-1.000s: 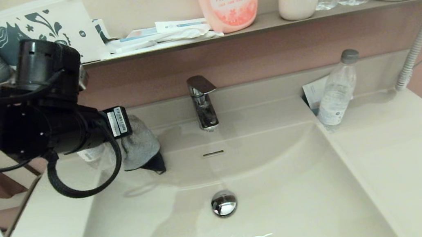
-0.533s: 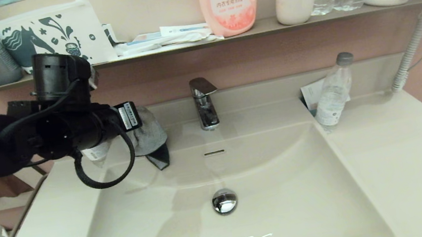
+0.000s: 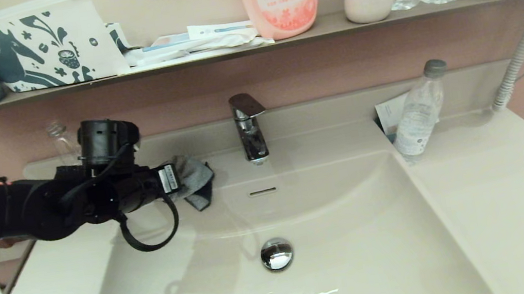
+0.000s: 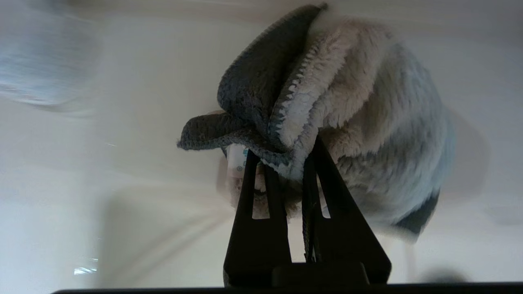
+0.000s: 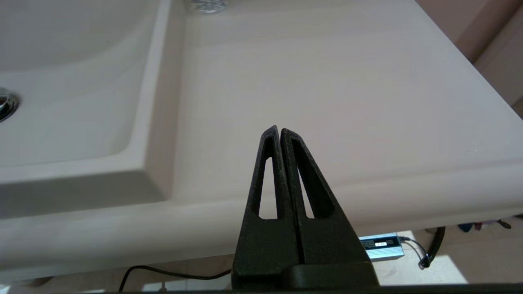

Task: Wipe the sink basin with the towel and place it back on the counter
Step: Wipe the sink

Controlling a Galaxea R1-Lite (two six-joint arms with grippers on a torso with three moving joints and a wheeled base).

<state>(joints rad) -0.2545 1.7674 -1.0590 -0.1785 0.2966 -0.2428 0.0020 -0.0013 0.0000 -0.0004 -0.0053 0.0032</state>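
Starting nearest: the right gripper (image 5: 279,130) sits parked off the front edge of the counter (image 3: 504,195) at its right end, fingers pressed together on nothing.

Mid-scene, the sink basin (image 3: 356,236) has a bit of water shining near its front edge, in front of the drain plug (image 3: 277,254).

Farther back, the left gripper (image 4: 286,157) is pinching the towel (image 3: 192,180) by a bunched fold, low over the counter's back-left ledge beside the faucet (image 3: 250,128).

My take: if this is the put-back, lower until the cloth rests flat on the ledge, then release, so it doesn't slide into the bowl. Watch the clear bottle (image 3: 58,139) in the back-left corner.
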